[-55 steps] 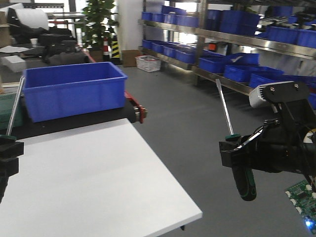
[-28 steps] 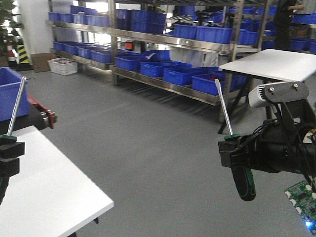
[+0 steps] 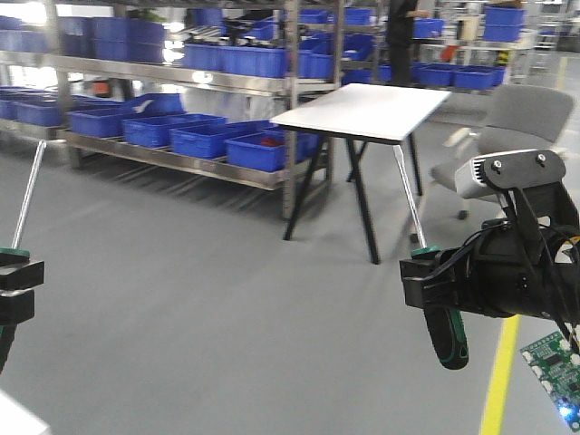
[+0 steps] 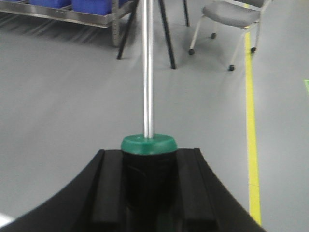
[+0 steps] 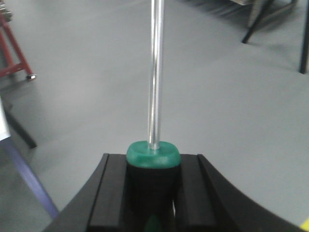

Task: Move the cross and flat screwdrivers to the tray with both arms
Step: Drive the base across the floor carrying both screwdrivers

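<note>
I have the left pincer (image 3: 16, 276) clamped shut on the left screwdriver (image 3: 27, 195), gripping the black handle just under its green collar. The shaft points up and leans slightly right. The right pincer (image 3: 433, 283) is closed the same way on the right screwdriver (image 3: 448, 337). Its handle hangs below and its shaft leans left. Both tools are held in the air, well apart, above the grey floor (image 3: 227, 299). Blue bins (image 3: 195, 138) sit on the far shelves.

The left gripper (image 3: 16, 288) and right gripper (image 3: 433, 283) are matt black blocks. The right arm (image 3: 535, 272) carries a silver-grey camera module (image 3: 504, 177) with dark screws (image 3: 497, 165), looped black cables (image 3: 476, 246) and a green circuit board (image 3: 553, 355)
</note>
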